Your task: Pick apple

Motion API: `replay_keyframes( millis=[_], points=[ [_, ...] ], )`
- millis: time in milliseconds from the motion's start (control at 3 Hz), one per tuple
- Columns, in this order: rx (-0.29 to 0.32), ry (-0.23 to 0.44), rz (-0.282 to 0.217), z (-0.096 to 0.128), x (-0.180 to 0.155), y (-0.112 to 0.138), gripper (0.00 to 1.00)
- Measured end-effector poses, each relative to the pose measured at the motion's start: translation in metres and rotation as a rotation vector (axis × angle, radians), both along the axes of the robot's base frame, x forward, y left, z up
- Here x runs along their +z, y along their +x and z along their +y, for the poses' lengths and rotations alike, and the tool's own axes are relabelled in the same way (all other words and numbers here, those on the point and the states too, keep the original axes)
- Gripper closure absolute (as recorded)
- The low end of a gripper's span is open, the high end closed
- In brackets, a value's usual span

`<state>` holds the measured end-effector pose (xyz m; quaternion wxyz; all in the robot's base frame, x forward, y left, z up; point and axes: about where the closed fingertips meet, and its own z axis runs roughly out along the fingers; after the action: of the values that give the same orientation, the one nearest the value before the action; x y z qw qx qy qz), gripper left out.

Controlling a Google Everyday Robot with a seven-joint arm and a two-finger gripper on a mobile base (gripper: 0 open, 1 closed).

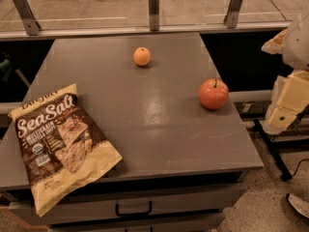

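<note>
The apple (213, 94) sits stem-up, left of the gripper (288, 102) and apart from it; the gripper is open

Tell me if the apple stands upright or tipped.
Upright: the apple shows its stem on top. The gripper hangs right of the table.

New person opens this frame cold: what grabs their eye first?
The big Sea Salt chip bag, lying at the front left corner of the grey table and partly over its edge. Then the red apple near the right edge and a smaller orange fruit toward the back middle. The tool hangs off the table's right side, level with the apple and clear of it.
</note>
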<state>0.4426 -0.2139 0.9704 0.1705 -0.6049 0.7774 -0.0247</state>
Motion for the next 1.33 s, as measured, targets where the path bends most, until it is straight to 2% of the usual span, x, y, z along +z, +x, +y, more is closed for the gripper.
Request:
replay_keyframes(
  millis=[333,667,1000,1333],
  points=[
    [0.029,0.075,0.000,0.016,-0.031,0.019,0.00],
    [0.049,0.176,-0.027,0.032,-0.073,0.050,0.00],
    [0.047,0.254,-0.075,0.038,-0.098,0.084,0.00],
    [0.026,0.326,-0.085,0.038,-0.116,0.107,0.18]
  ],
)
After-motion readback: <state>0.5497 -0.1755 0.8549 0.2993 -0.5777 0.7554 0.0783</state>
